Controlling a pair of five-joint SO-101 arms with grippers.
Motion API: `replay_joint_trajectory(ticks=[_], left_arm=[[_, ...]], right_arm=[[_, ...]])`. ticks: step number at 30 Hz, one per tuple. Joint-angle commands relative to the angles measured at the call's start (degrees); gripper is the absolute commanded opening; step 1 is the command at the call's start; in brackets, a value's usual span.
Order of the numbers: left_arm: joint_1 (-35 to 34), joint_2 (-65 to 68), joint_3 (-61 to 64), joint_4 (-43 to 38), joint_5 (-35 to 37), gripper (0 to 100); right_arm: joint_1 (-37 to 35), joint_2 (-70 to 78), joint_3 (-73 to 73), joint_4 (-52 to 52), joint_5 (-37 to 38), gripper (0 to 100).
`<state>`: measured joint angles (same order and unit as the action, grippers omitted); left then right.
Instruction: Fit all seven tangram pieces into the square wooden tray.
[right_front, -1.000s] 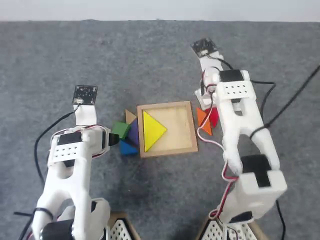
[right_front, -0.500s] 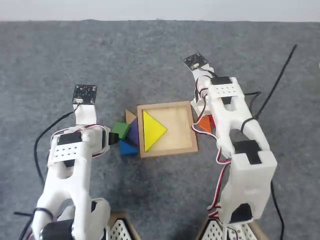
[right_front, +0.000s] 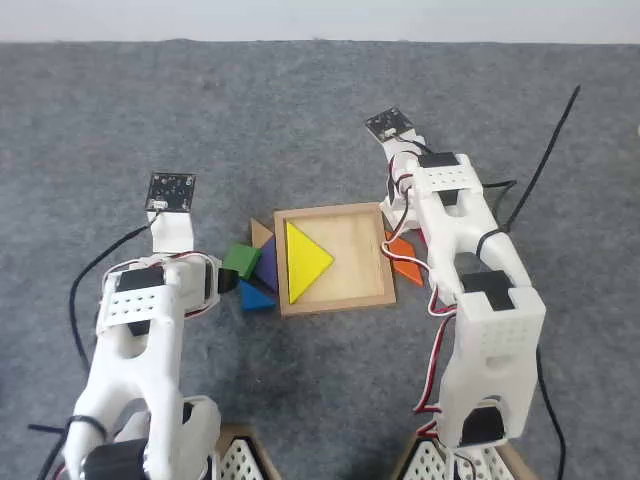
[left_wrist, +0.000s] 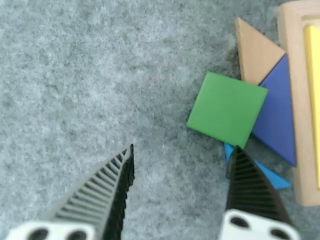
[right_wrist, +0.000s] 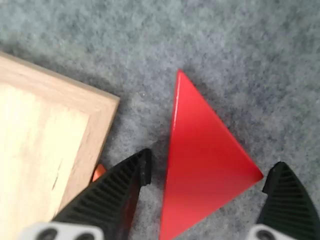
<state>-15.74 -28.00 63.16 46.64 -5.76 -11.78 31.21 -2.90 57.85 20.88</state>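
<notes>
Listing seven tangram pieces and one square wooden tray (right_front: 330, 210) on a grey felt-covered table (right_front: 120, 110).

- In the tray: yellow triangle (right_front: 305, 260), large, lying flat against the side nearer the left arm. The rest of the tray floor is bare wood.
- Outside, clustered against that same side: green square (left_wrist: 227, 110), dark blue piece (left_wrist: 277, 117), tan triangle (left_wrist: 255, 50) and light blue triangle (left_wrist: 265, 175). The green square overlaps or touches its neighbours.
- Outside, on the opposite side: red triangle (right_wrist: 205, 155) just beside the tray corner, and orange piece (right_front: 403, 258) against the rim.

Left hand (left_wrist: 182, 157): jaws spread wide, holding nothing. One tip sits just beside the green square and above the light blue triangle.

Right hand (right_wrist: 210, 167): jaws spread, empty, straddling the red triangle with a tip on either side of it.

Handling, judged: the pieces look thin, rigid, light and glossy, so they are likely to slip under a pinch. They lie flat on the felt, which leaves little edge height to catch. Best hold is across two opposite edges, low and square. For a triangle, pinch from the long edge to the opposing corner region, or across the short sides. The pieces seem unlikely to break, but a skewed grip could flick one away.

Markings: no writing legible on the pieces or tray.
</notes>
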Motion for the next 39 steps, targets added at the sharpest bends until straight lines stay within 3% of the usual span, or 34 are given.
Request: replay_joint_trajectory(ticks=[1, 10, 17, 23, 39], left_arm=[[0.1, -1.8, -0.7, -1.1, 0.4, 29], [-0.3, -1.8, -0.7, -1.1, 0.4, 29], [-0.3, -1.8, -0.7, -1.1, 0.4, 29], [-0.3, -1.8, -0.7, -1.1, 0.4, 29], [0.1, -1.8, -0.7, -1.1, 0.4, 29]], right_arm=[[0.4, 0.0, -2.1, -0.6, 0.3, 36.8], [0.5, 0.0, -2.1, 1.5, 0.2, 36.7], [1.3, 0.1, -2.1, 1.9, 0.0, 18.9], [2.0, -0.3, -1.8, 2.2, -0.4, 18.4], [6.3, -11.2, -1.8, 9.4, -14.9, 18.3]])
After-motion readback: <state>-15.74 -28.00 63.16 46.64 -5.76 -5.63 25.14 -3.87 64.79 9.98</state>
